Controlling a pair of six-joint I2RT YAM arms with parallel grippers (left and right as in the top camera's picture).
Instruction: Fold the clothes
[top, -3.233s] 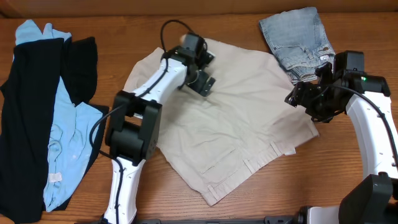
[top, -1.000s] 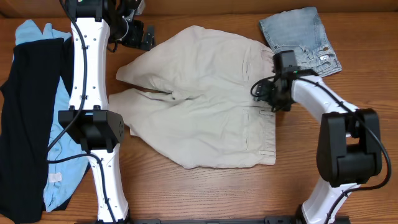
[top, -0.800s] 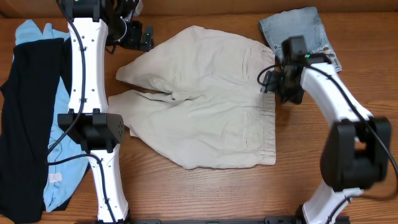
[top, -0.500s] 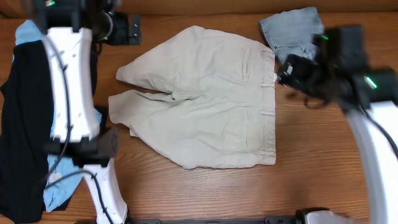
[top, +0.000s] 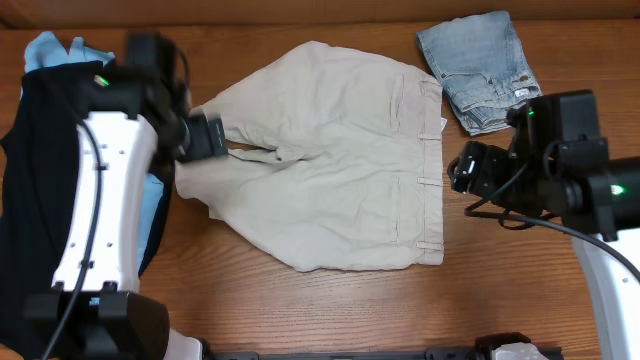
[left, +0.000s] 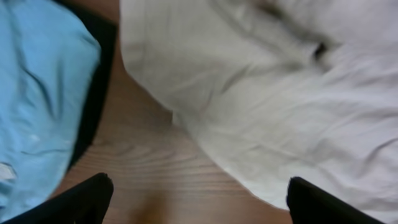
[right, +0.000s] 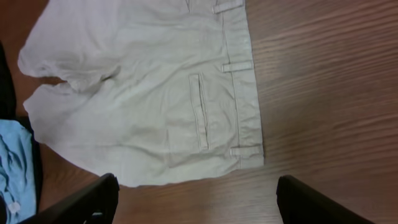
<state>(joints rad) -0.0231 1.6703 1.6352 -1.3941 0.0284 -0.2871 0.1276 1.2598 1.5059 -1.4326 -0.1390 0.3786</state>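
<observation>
The left gripper (left: 198, 183) is hanging with its fingers (left: 87, 199) spread wide and nothing between them, over the bare wood just beside the left edge of the khaki shorts (top: 330, 160). The right gripper (right: 196, 180) is likewise gaping empty, hovering above the table (top: 300, 310) just right of the waistband (top: 432, 170) without touching cloth. The shorts are lying spread flat at the middle of the table, waistband to the right and the two legs pointing left, the far leg (top: 215, 105) slightly rumpled and overlapping the near leg (top: 200, 180) at the crotch. The cloth is looking light, soft and limp, so it will probably be sagging and creasing wherever it is not supported; a pinch at a single layer's edge should be holding better than a grab at the middle. The stiffer, stitched waistband corners and the leg hems are offering the firmest places to take hold, one for each arm, for folding one half over the other. A folded denim piece (top: 480, 65) is sitting at the far right, and a black garment (top: 40, 150) with a light blue garment (top: 45, 50) is waiting at the left.
</observation>
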